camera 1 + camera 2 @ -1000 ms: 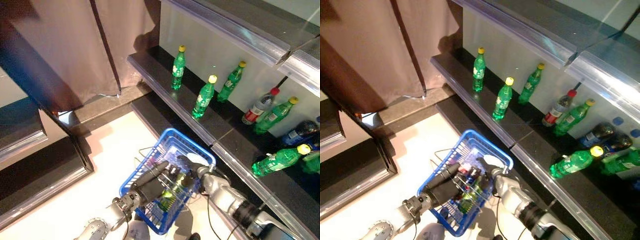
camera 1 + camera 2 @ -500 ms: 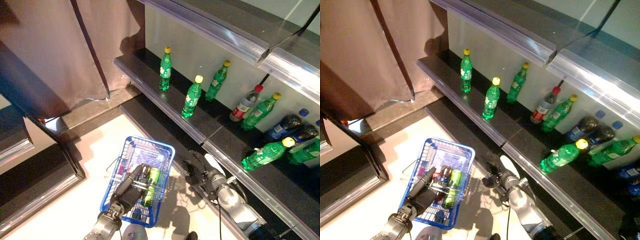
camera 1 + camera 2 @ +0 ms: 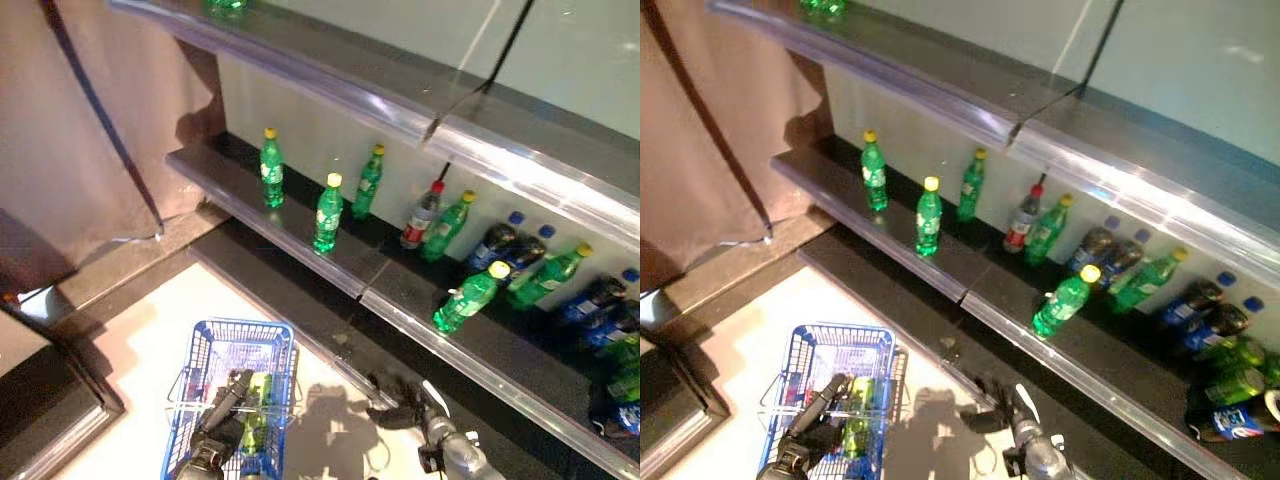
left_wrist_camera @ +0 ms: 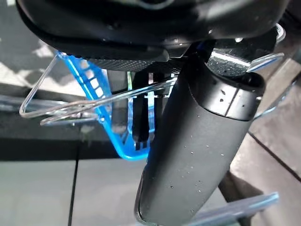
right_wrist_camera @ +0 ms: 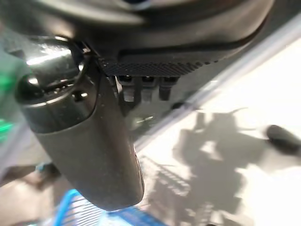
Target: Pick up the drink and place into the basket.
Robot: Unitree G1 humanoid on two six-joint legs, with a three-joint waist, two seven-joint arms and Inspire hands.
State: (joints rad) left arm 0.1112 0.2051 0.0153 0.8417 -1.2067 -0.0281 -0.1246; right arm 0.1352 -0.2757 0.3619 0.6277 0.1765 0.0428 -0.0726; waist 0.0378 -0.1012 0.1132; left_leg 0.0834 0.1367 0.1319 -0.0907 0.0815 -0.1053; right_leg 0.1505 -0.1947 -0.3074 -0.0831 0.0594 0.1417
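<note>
A blue wire basket hangs low at the left with a green drink bottle lying inside it. My left hand is shut on the basket's wire handles, its thumb lying across them. My right hand hovers over the pale floor to the right of the basket, near the foot of the shelf. It is open and holds nothing; the right wrist view shows its thumb over floor, shadow and the basket's blue edge.
A dark shelf runs diagonally behind. On it stand green bottles, a red-capped bottle and dark blue bottles. A brown curtain hangs at the left.
The whole picture has shifted, so the camera has moved. My right hand has drawn out of the basket to the right, empty. The green bottle stays in the basket.
</note>
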